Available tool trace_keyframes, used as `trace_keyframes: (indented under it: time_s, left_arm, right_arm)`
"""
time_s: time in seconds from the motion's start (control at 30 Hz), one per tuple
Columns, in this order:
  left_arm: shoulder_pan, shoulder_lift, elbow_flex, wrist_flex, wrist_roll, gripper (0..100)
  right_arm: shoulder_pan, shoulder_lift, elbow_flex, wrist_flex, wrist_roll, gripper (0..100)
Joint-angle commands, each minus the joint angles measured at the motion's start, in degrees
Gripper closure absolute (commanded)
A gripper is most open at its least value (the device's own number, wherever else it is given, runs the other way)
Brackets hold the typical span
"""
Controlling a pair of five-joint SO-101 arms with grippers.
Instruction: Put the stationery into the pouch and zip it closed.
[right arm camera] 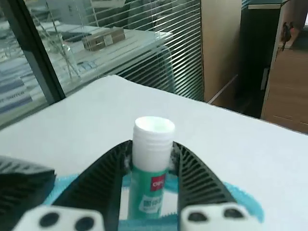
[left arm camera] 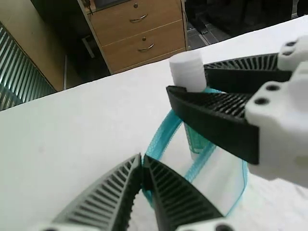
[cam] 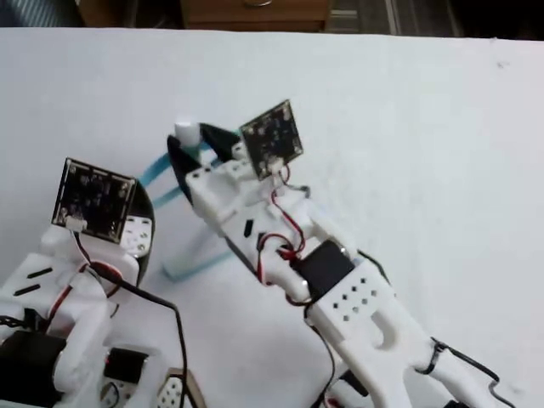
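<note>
I see my right claw (right arm camera: pixel 151 150) clenched on the glue stick (right arm camera: pixel 153 134), stick upright with white cap on top, lower end at the open mouth of the clear pouch (left arm camera: pixel 219 178) with blue edge, my left claw (left arm camera: pixel 143 168) pinching closed on the pouch rim, pouch lying on the white tabletop (cam: pixel 408 127)

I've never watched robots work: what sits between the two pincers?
In the left wrist view, the open mouth of the blue-edged pouch lies between them: the left pincer pinches its rim, the right pincer holds a glue stick.
</note>
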Motion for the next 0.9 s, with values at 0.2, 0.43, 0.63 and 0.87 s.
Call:
trace_keyframes:
  time_s: [0.2,0.43,0.63,0.87]
  left_arm:
    - [-0.04,0.40,0.18,0.26,-0.26,98]
    - [-0.04,0.40,0.18,0.26,-0.26,98]
    - [-0.04,0.31,0.09,0.26,-0.26,98]
    - [-0.04,0.22,0.26,0.26,-0.26,98]
  right_arm:
    - [-7.08,-8.22,-0.18,12.62,6.33,78.2]
    - [-6.81,-12.00,-4.48,14.64,6.24,74.2]
    - [5.23,-11.21,-16.79,20.26,6.51,74.3]
    - [24.84,-0.22,-21.89,35.56,12.57,74.4]
